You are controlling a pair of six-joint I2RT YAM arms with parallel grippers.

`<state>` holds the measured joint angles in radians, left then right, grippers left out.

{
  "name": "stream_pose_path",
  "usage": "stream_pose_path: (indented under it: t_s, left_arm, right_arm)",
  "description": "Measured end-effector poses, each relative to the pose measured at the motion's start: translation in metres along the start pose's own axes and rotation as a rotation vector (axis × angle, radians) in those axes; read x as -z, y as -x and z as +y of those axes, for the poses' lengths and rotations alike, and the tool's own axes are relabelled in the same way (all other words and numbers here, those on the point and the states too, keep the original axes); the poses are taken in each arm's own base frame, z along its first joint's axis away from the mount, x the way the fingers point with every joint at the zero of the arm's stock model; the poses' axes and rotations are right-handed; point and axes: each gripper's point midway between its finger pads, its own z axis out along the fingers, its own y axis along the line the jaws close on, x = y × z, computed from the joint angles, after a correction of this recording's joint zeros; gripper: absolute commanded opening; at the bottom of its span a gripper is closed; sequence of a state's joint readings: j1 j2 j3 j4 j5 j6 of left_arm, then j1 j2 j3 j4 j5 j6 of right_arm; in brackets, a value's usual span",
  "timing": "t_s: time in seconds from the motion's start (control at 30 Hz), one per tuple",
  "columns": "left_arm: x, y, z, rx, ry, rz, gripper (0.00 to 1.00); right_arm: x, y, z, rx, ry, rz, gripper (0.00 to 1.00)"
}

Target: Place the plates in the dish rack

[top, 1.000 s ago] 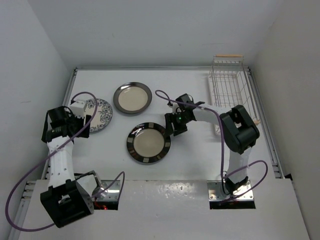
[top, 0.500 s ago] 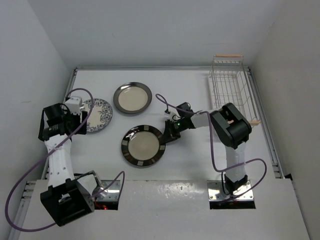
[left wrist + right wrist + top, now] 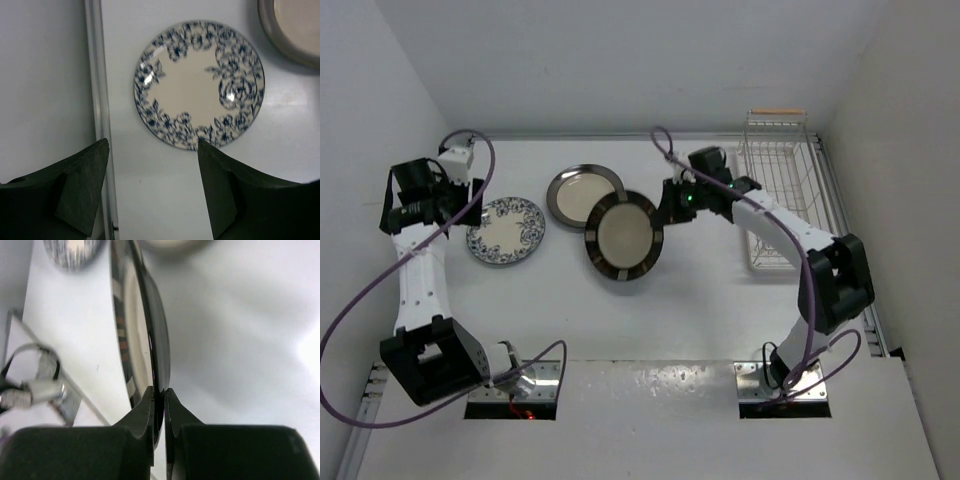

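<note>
Right gripper [image 3: 669, 204] pinched rim of square-marked plate [image 3: 625, 236], tilted on edge, left of dish rack [image 3: 778, 175]; left gripper [image 3: 152, 146], farther from dish rack, stood open.

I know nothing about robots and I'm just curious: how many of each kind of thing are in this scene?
Plates: 3 (floral plate, plain dark-rimmed plate, square-marked plate)
Dish rack: 1
Robot arms: 2 (left gripper, right gripper)
Total: 6

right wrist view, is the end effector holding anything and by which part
Yes: the right end effector pinches the dark-rimmed plate with pale square marks by its rim, one finger on each face.
</note>
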<state>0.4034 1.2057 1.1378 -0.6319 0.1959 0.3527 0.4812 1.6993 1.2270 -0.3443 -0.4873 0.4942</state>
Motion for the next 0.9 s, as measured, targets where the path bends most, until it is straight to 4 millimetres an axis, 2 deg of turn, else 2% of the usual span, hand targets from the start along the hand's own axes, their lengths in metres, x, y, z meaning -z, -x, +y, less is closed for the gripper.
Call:
stream_pose_path:
  t_s: [0.1, 0.2, 0.33, 0.43, 0.53, 0.63, 0.7, 0.8, 0.9]
  left_arm:
    - [-0.002, 0.036, 0.010, -0.017, 0.005, -0.059, 0.76]
    - [-0.010, 0.062, 0.011, -0.034, -0.006, -0.088, 0.76]
    - [-0.031, 0.077, -0.002, -0.049, -0.056, -0.081, 0.76]
    - [-0.045, 0.075, -0.013, -0.057, -0.092, -0.057, 0.76]
    - [-0.052, 0.072, -0.021, -0.062, -0.113, -0.039, 0.76]
    - [-0.055, 0.071, -0.026, -0.063, -0.125, -0.032, 0.76]
    - [-0.058, 0.070, -0.027, -0.062, -0.133, -0.028, 0.76]
    - [-0.061, 0.068, -0.029, -0.060, -0.142, -0.020, 0.76]
    - [-0.065, 0.066, -0.031, -0.058, -0.156, -0.013, 0.76]
  right_arm:
    - [0.040, 0.059, -0.001, 0.070, -0.080, -0.136, 0.00]
    - [0.096, 0.106, -0.007, 0.109, -0.177, -0.291, 0.00]
    - [0.170, 0.137, -0.032, 0.121, -0.374, -0.411, 0.00]
    - [0.227, 0.159, -0.056, 0.138, -0.558, -0.490, 0.00]
    - [0.284, 0.168, -0.083, 0.159, -0.754, -0.552, 0.00]
    - [0.335, 0.164, -0.109, 0.197, -0.970, -0.568, 0.00]
    - [0.362, 0.160, -0.123, 0.219, -1.092, -0.564, 0.00]
    - [0.388, 0.153, -0.140, 0.248, -1.220, -0.548, 0.00]
    - [0.396, 0.145, -0.158, 0.282, -1.292, -0.512, 0.00]
